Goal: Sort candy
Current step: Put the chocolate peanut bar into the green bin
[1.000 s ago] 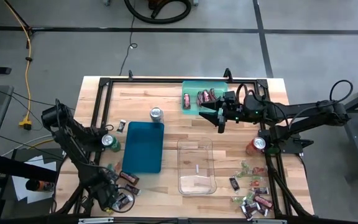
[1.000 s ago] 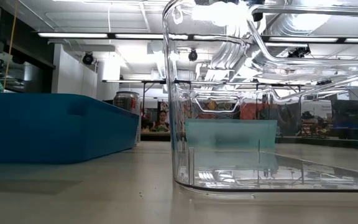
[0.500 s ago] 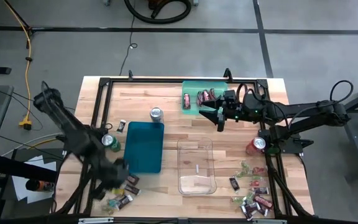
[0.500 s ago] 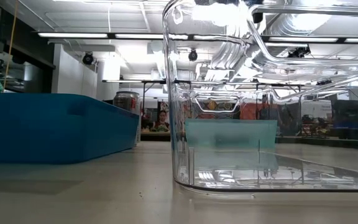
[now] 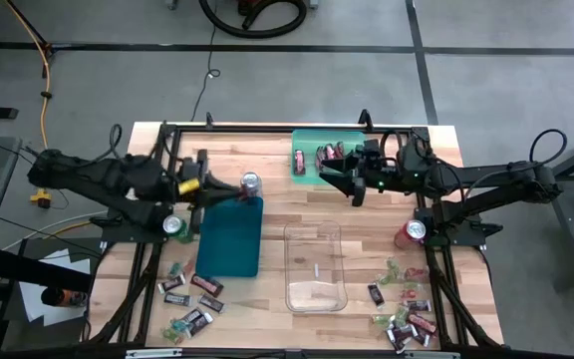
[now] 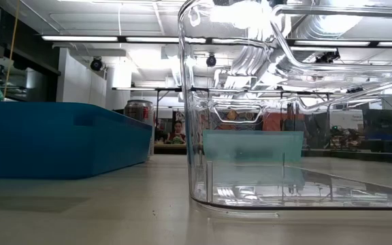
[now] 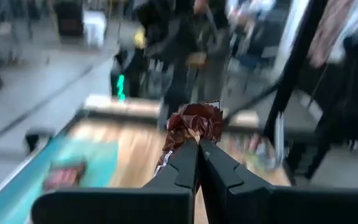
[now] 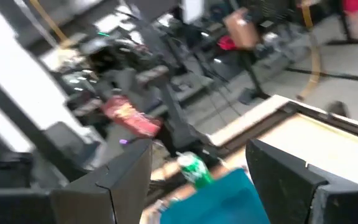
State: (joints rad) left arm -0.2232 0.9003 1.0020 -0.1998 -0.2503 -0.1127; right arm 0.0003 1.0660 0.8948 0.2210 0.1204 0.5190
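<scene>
A dark red candy bar (image 7: 194,122) is sticking out from the tips of the left gripper (image 7: 197,144), whose jaws are clenching it above the far end of the blue tray (image 5: 229,239), while the right gripper (image 5: 348,182) is hanging spread wide beside the green tray (image 5: 309,140).

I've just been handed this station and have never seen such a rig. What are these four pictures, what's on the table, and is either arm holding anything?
Two dark robot arms work at a wooden table. One picture looks straight down, one looks level across the tabletop, and one comes from each wrist. The left gripper, shut on a dark red candy bar, is by the far end of the blue tray. The right gripper is open and empty beside the green tray, which holds a few bars. An empty clear bin sits mid-table. Loose candy lies at both near corners, with drink cans around.
</scene>
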